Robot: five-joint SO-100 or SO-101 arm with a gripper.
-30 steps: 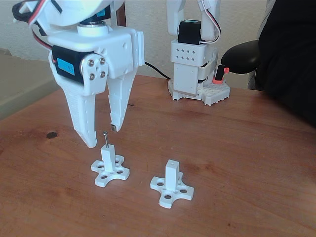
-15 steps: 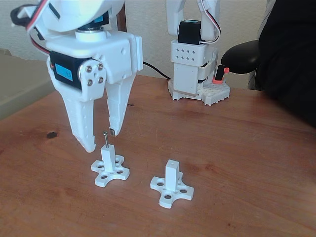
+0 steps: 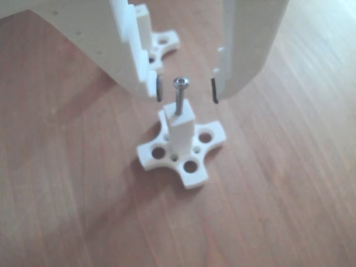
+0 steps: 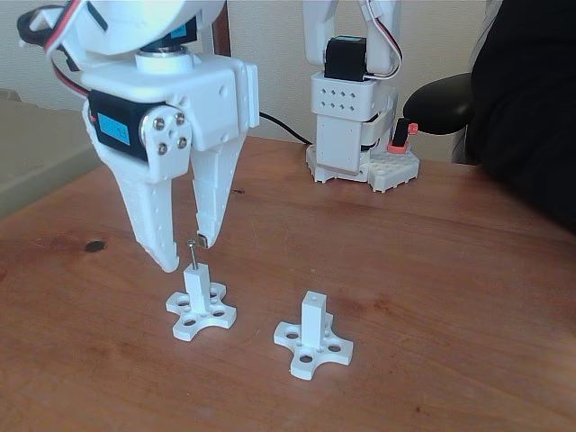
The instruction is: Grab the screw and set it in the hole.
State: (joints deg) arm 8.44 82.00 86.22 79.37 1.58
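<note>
Tool (image 4: 184, 255) parted, gripping nothing, straddling screw (image 3: 180, 94) upright in white post (image 3: 181, 127), scuffed wooden table (image 4: 432, 261), pale wall

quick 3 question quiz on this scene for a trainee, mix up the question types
1. True or false: the screw stands upright in a post.
2. The hand is: A) shut on the screw B) open, fingers either side of the screw C) flat on the table
3. How many white posts stand on the table in the fixed view?

Key: 1 true; 2 B; 3 two
</note>
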